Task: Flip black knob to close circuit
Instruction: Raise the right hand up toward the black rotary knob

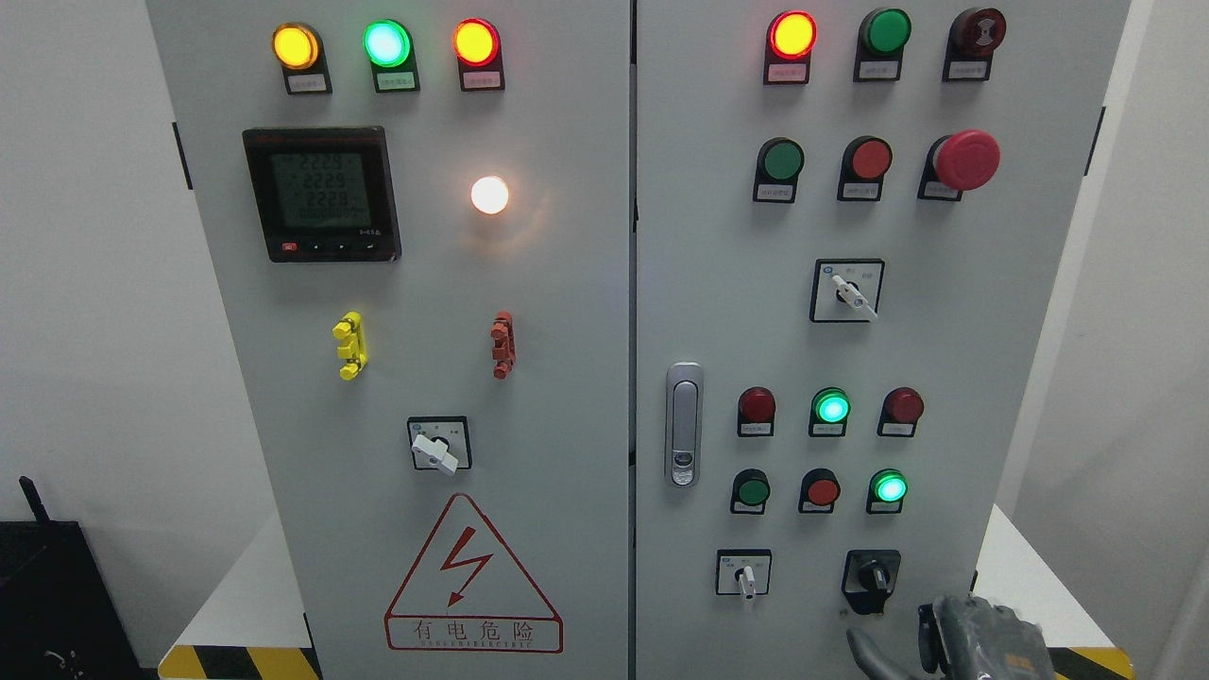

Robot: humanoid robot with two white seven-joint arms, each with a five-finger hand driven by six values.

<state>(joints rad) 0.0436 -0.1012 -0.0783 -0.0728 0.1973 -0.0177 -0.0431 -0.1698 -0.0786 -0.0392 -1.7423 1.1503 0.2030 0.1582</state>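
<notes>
Right hand (963,637), dark grey with metal fingers, pokes in at the bottom edge right of centre, mostly cropped; one curved finger (869,654) sticks out to the left, so the fingers look loosely apart and hold nothing, not touching the panel. Just above and left of it sits the black rotary knob on a black plate (872,576), in the bottom right corner area of the right door of the pale grey steel control cabinet (586,378), pointer roughly vertical. Left of it on the same row, a small white-handled selector switch in a black-framed square (745,572). Above those, two rows of three round pushbuttons/lamps: lower row dark green, red, lit green (889,487); upper row dark red, lit green (831,408), dark red. Silver door latch handle (684,423) at the right door's left edge. Mid door, another white selector (847,291). Higher up, a big red mushroom stop button (965,159) near the right edge, with dark green and red buttons to its left; top row has a lit red lamp (791,34). Left door: red-outlined lightning warning triangle (470,576) at the bottom, white selector (437,446) above it, yellow (349,344) and red (503,344) plastic clips, black digital meter (321,194), glowing white lamp (489,195), and amber, green, red lamps lit along the top edge.
</notes>
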